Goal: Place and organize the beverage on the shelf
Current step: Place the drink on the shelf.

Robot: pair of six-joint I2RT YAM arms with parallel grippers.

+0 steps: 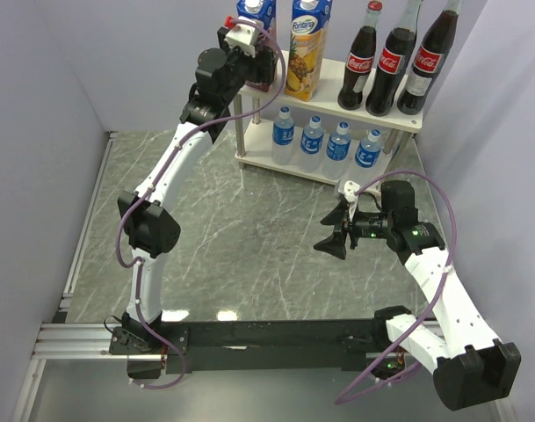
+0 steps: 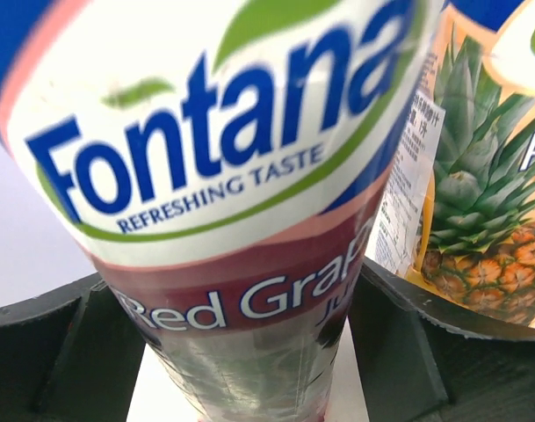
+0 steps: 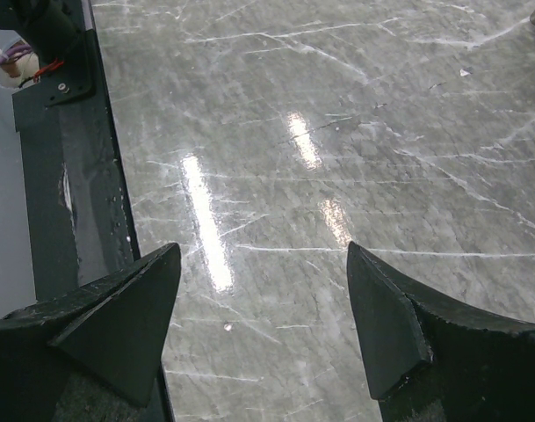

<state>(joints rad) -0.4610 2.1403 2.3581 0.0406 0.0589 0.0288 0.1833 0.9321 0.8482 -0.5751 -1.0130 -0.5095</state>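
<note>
A red grape juice carton [image 1: 255, 10] stands at the left end of the shelf's top board [image 1: 386, 121], next to a pineapple carton [image 1: 307, 48]. My left gripper [image 1: 260, 63] is open, one finger on each side of the grape carton [image 2: 241, 176], with the white board [image 2: 346, 396] showing in a thin gap beside it. Three Coca-Cola bottles [image 1: 393, 61] stand to the right on the top board. Several small water bottles [image 1: 312, 136] line the lower board. My right gripper [image 1: 330, 236] hovers open over the marble table, nothing between its fingers [image 3: 381, 316].
The pineapple carton [image 2: 478, 193] stands close to the right of my left gripper's finger. A grey wall rises behind the shelf and along both sides. The black base rail [image 3: 65, 176] runs along the table's near edge.
</note>
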